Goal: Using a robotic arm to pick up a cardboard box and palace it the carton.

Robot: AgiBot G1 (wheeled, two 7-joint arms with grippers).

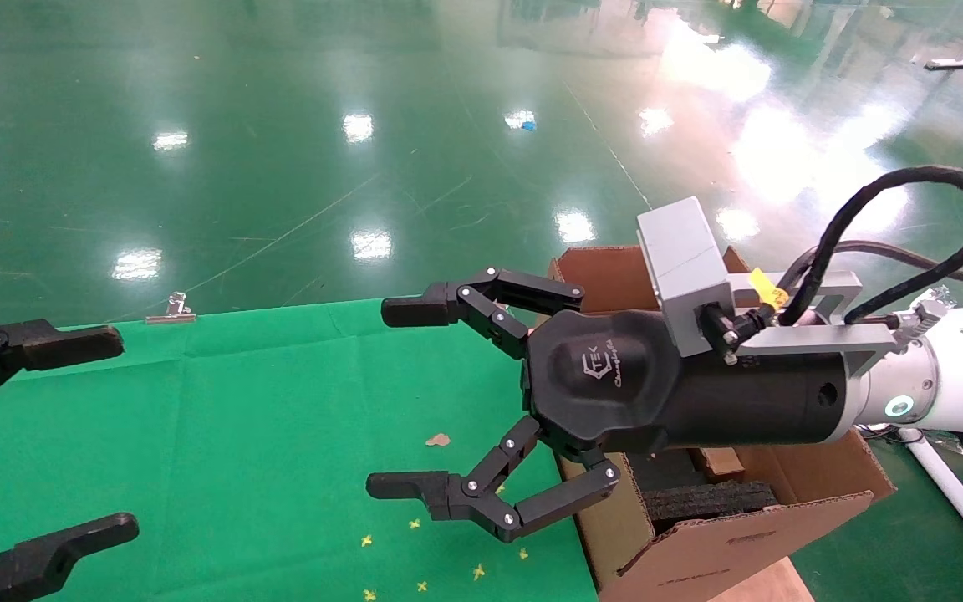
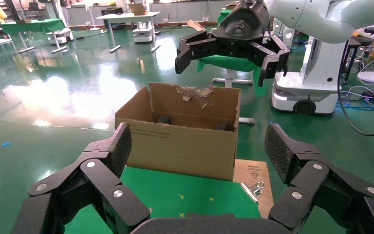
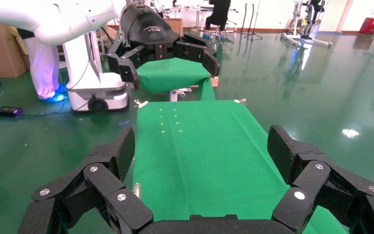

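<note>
The carton (image 1: 699, 543) stands at the right end of the green table, its flaps up and black foam (image 1: 707, 502) inside. It also shows in the left wrist view (image 2: 180, 141). The robotic arm (image 1: 950, 368) reaches over the carton. My right gripper (image 1: 398, 398) is open and empty, with its fingers above the cloth just left of the carton. A small brown corner (image 1: 720, 462) shows inside the carton under the wrist. I cannot tell if it is the cardboard box. My left gripper (image 1: 105, 435) is open and empty at the table's left.
The green cloth (image 1: 239, 435) carries yellow marks (image 1: 415, 525) and a brown scrap (image 1: 438, 440). A binder clip (image 1: 170, 311) sits on its far edge and another (image 2: 253, 187) near the carton. A white robot base (image 2: 311, 73) stands beyond the carton on the green floor.
</note>
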